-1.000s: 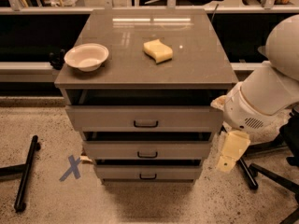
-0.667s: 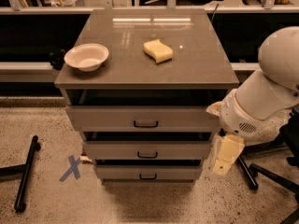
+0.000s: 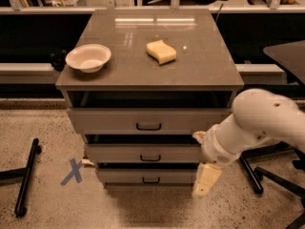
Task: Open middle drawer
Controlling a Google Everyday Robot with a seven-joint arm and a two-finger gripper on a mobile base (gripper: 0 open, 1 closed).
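Note:
The grey cabinet (image 3: 219,75) has three drawers stacked in its front. The middle drawer (image 3: 119,153) is a wide grey panel with a small black pull handle (image 3: 150,158) at its centre, and its front stands slightly out from the cabinet body. The top drawer (image 3: 105,120) is above it and the bottom drawer (image 3: 124,176) below. My gripper (image 3: 206,178), cream-coloured, hangs below my white arm (image 3: 257,123) at the right end of the drawer fronts, level with the bottom drawer. It is right of the handle and holds nothing.
A white bowl (image 3: 88,57) and a yellow sponge (image 3: 161,51) sit on the cabinet top. A blue tape X (image 3: 72,171) marks the speckled floor at left. Black stand legs lie at left (image 3: 26,178) and black chair legs at right (image 3: 267,175).
My arm has swung left and lower, bringing the gripper from beside the cabinet's right edge in over the right end of the drawer fronts. The drawers have not moved.

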